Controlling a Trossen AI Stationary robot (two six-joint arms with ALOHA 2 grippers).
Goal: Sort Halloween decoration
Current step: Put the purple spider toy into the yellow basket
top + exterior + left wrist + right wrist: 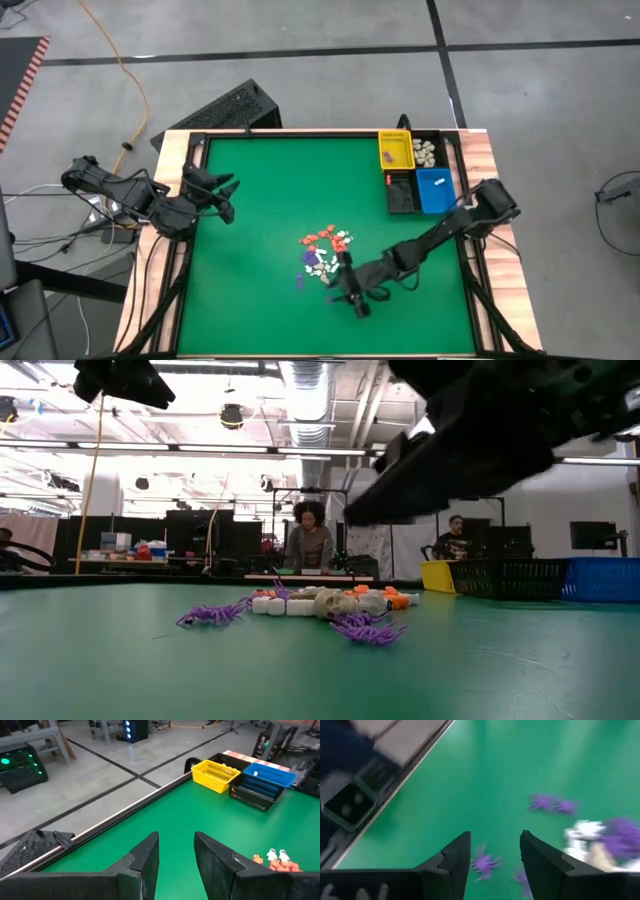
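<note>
Now the right gripper [495, 862] hovers with fingers apart and empty just above a small purple plastic spider [484, 863], at the near edge of the heap of cream, orange and purple Halloween trinkets [322, 253] mid-mat. Best to centre over 1 piece before descending. Its arm stretches low from the right rail; the left gripper [226, 192], jaws parted, waits raised at the left.

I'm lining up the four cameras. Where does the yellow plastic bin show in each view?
High view: yellow rectangular plastic bin at the table's far right corner.
Low view: at right, beyond the trinkets.
Left wrist view: upper middle, by the table edge.
Right wrist view: not in it.
Shared landmark: the blue plastic bin close by it.
</note>
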